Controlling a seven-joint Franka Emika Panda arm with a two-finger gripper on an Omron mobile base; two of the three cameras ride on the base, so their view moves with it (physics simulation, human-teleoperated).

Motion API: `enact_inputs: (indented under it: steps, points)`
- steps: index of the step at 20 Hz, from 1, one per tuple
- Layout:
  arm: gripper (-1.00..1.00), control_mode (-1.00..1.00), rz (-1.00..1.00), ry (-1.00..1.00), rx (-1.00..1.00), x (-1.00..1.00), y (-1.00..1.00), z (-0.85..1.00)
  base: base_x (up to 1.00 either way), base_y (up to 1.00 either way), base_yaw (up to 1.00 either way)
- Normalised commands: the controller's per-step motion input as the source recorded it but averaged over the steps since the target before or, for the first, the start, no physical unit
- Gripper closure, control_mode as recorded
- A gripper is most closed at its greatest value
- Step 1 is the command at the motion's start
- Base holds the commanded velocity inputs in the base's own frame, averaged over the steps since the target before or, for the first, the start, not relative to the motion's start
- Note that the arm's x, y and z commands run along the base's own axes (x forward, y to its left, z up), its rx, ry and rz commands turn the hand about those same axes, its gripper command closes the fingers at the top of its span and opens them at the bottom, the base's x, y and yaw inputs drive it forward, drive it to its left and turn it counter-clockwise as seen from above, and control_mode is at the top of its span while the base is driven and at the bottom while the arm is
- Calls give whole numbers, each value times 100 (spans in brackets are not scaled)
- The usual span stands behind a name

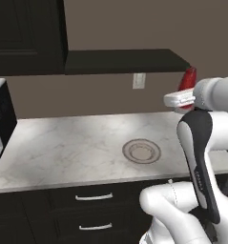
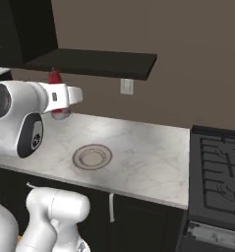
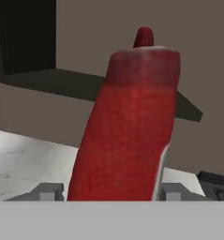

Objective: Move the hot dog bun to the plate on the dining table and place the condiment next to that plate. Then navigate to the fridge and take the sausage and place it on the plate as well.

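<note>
Your end effector [image 3: 113, 192] grips the condiment [image 3: 127, 122], lifted above the desk [image 1: 63, 147]. Placing it beside the plate and fetching the sausage remain.

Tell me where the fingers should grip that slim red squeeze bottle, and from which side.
Grip the slim red squeeze bottle across its broad lower body, coming in level from the side. It stands upright and tapers toward the top, so a grip higher up would probably slip.

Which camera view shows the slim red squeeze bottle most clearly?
The hand view: the slim red squeeze bottle stands close and large between the gripper fingers. In the left base view and right base view, the arm hides most of it.
</note>
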Motion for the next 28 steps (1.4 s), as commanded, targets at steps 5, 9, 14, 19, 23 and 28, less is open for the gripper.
enact_inputs:
  steps: [5, 9, 14, 19, 23, 28]
  points:
    - [100, 100, 0, 0, 0, 0, 0, 0, -100, 3, 7]
    - [100, 100, 0, 0, 0, 0, 0, 0, -51, 7, 81]
    - [100, 100, 0, 0, 0, 0, 0, 0, 0, 12, 98]
    - [100, 100, 0, 0, 0, 0, 0, 0, 0, 28, 97]
    - [100, 100, 0, 0, 0, 0, 0, 0, 0, 50, 92]
    - [100, 100, 0, 0, 0, 0, 0, 0, 0, 70, 86]
